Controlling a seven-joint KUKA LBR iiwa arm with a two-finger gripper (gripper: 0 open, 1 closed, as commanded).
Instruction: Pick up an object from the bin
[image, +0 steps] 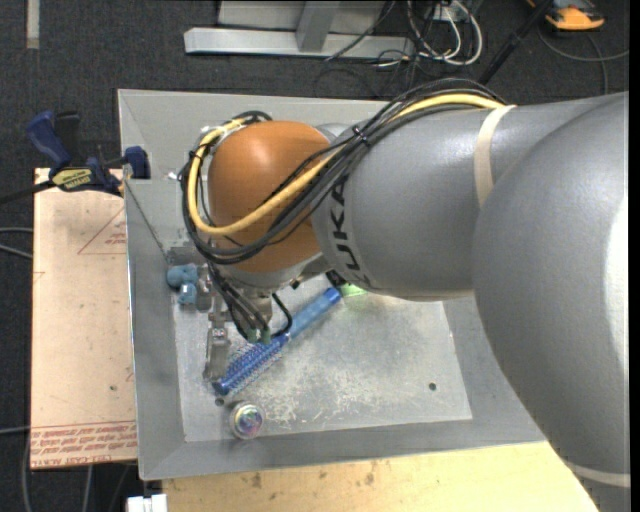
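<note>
Low-left in bin | pincer at one blue brush, grip unreadable | one silvery ball, perhaps

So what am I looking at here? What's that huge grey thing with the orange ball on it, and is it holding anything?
The huge grey shape is a robot arm that comes in from the right. The orange dome and the cables looped over it are parts of the arm, not loose things. There is one camera, and it looks down from above and a little to one side into a grey metal bin.

Below the dome, at the arm's tip, are the jaws, the part that grasps. They hang low over the bristle end of a blue brush, which lies slantwise on the bin's floor. I cannot tell whether they grip it.

Also in the bin are a small shiny round thing near the front edge, a pale blue thing by the left wall, and a bit of green peeping out beside the arm.
</note>
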